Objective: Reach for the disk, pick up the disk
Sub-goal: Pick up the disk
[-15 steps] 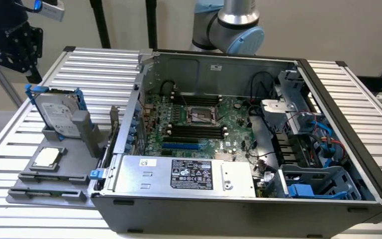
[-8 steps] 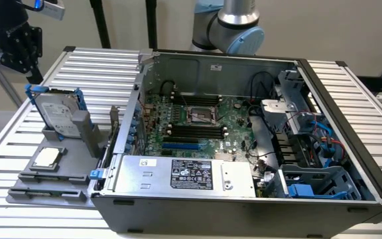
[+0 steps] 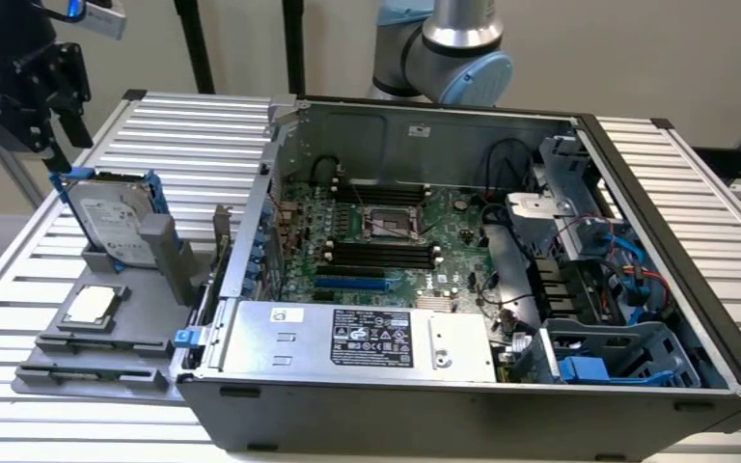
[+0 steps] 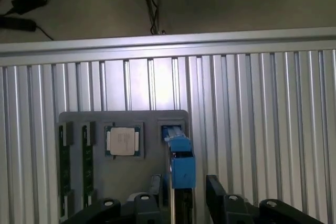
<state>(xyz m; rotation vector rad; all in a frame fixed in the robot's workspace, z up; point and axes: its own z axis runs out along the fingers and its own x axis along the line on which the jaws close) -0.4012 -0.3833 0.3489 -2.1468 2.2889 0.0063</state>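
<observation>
The disk (image 3: 111,220), a silver-grey drive with a white label in a blue carrier, stands upright on edge in a grey holder at the exterior view's left, beside the computer case. My black gripper (image 3: 55,145) hangs just above its upper outer corner. In the wrist view I look down on the disk's thin blue top edge (image 4: 181,163). My gripper (image 4: 184,186) is open, with one black finger (image 4: 216,195) on each side of that edge and a gap showing between finger and carrier.
The grey tray (image 3: 49,371) under the holder carries a small square chip (image 4: 123,141) and memory sticks (image 4: 65,166). The open computer case (image 3: 679,289) with its power supply box (image 3: 358,338) stands close to the disk's inner side. Slatted aluminium table (image 4: 262,129) lies all around.
</observation>
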